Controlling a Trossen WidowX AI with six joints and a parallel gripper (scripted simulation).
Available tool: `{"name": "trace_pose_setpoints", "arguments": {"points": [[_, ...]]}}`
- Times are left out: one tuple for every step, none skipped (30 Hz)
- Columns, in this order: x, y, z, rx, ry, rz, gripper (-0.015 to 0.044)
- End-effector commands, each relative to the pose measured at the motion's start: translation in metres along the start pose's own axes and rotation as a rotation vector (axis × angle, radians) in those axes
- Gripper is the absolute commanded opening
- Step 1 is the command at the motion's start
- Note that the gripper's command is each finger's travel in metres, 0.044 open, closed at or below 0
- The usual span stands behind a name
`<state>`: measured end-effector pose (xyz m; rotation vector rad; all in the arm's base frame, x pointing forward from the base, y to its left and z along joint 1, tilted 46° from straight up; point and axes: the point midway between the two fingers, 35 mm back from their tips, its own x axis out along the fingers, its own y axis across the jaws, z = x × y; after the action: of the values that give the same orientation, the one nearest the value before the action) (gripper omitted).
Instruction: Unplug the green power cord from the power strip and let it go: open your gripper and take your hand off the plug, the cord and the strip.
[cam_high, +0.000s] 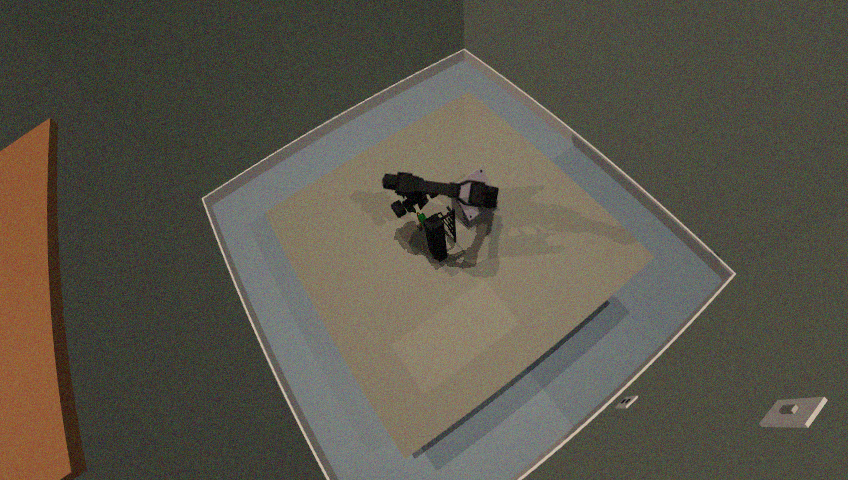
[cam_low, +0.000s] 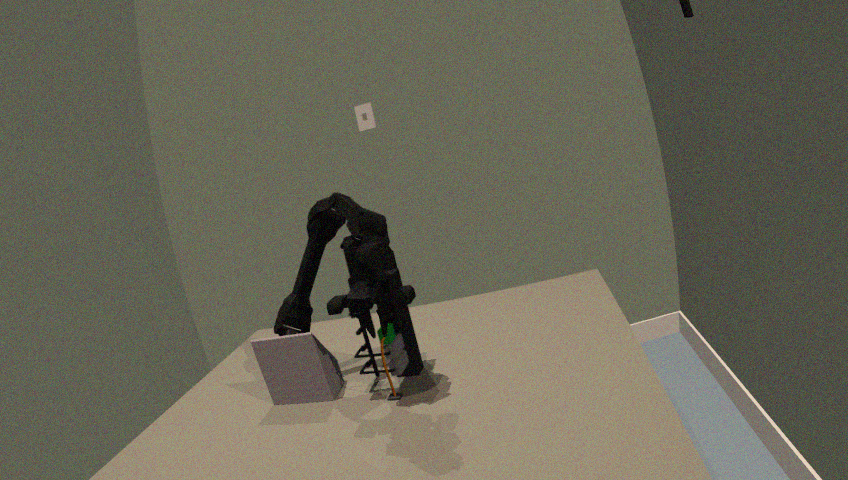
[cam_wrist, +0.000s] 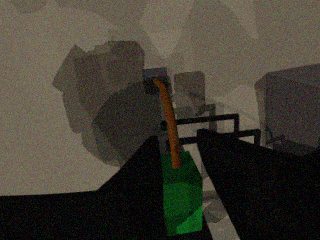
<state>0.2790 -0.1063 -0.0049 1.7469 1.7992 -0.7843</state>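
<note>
The green plug (cam_high: 420, 217) (cam_low: 387, 334) (cam_wrist: 182, 202) is upright beside my fingers, and its orange cord (cam_low: 387, 367) (cam_wrist: 170, 117) runs down to a small dark anchor on the table. My gripper (cam_wrist: 178, 140) is partly open, with its fingers narrowly apart around the plug. In the wrist view the left finger borders the plug and a pale gap shows between the plug and the right finger. A grey block (cam_low: 397, 355), perhaps the power strip, stands below the plug. The plug's prongs and its seat are hidden, so I cannot tell whether it sits in a socket.
A tall black slab (cam_high: 437, 239) (cam_low: 418, 358) stands close by the plug. A black wire rack (cam_high: 451, 223) (cam_low: 368, 356) (cam_wrist: 236, 122) stands beside the fingers. The arm's pale grey base (cam_high: 468, 215) (cam_low: 297, 371) (cam_wrist: 292, 107) is on the rack's other side.
</note>
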Motion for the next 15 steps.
{"name": "trace_pose_setpoints", "arguments": {"points": [[0.0019, 0.0003, -0.0031, -0.001, 0.006, -0.003, 0.016], [0.0019, 0.0003, -0.0031, -0.001, 0.006, -0.003, 0.016], [0.0019, 0.0003, -0.0031, -0.001, 0.006, -0.003, 0.016], [0.0019, 0.0003, -0.0031, -0.001, 0.006, -0.003, 0.016], [0.0019, 0.0003, -0.0031, -0.001, 0.006, -0.003, 0.016], [0.0019, 0.0003, -0.0031, -0.001, 0.006, -0.003, 0.016], [0.0019, 0.0003, -0.0031, -0.001, 0.006, -0.003, 0.016], [0.0019, 0.0003, -0.0031, -0.001, 0.006, -0.003, 0.016], [-0.0002, 0.0002, -0.0029, 0.004, 0.004, 0.001, 0.016], [-0.0047, 0.0001, -0.0024, 0.015, 0.002, 0.007, 0.016], [-0.0075, 0.0, -0.0021, 0.021, 0.0, 0.012, 0.016], [-0.0075, 0.0, -0.0021, 0.021, 0.0, 0.012, 0.016], [-0.0075, 0.0, -0.0021, 0.021, 0.0, 0.012, 0.016], [-0.0075, 0.0, -0.0021, 0.021, 0.0, 0.012, 0.016], [-0.0075, 0.0, -0.0023, 0.021, 0.0, 0.012, 0.016]]}}
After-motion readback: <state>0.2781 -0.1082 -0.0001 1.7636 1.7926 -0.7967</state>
